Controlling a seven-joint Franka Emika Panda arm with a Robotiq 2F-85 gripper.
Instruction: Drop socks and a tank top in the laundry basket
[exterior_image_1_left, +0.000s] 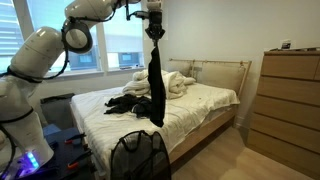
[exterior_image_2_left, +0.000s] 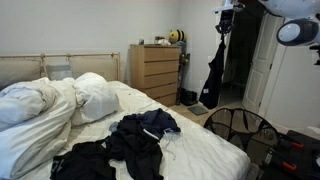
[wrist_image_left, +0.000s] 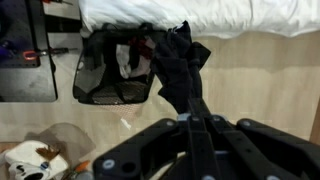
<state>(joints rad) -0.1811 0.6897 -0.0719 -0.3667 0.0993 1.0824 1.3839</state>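
Note:
My gripper (exterior_image_1_left: 152, 28) is raised high and shut on the top of a long black garment (exterior_image_1_left: 155, 85) that looks like the tank top. It hangs straight down, with its hem a little above the rim of the black mesh laundry basket (exterior_image_1_left: 138, 155) at the foot of the bed. The gripper (exterior_image_2_left: 225, 18), garment (exterior_image_2_left: 215, 70) and basket (exterior_image_2_left: 240, 128) also show in an exterior view. In the wrist view the gripper (wrist_image_left: 195, 102) pinches the garment (wrist_image_left: 178, 60) beside the basket (wrist_image_left: 92, 70), which holds something white and red. I cannot pick out the socks.
A pile of dark clothes (exterior_image_1_left: 125, 103) lies on the bed (exterior_image_1_left: 200, 105), with a bunched white duvet (exterior_image_1_left: 170, 80) behind it. A wooden dresser (exterior_image_1_left: 290, 100) stands by the wall. The robot's base (exterior_image_1_left: 25, 130) stands beside the basket.

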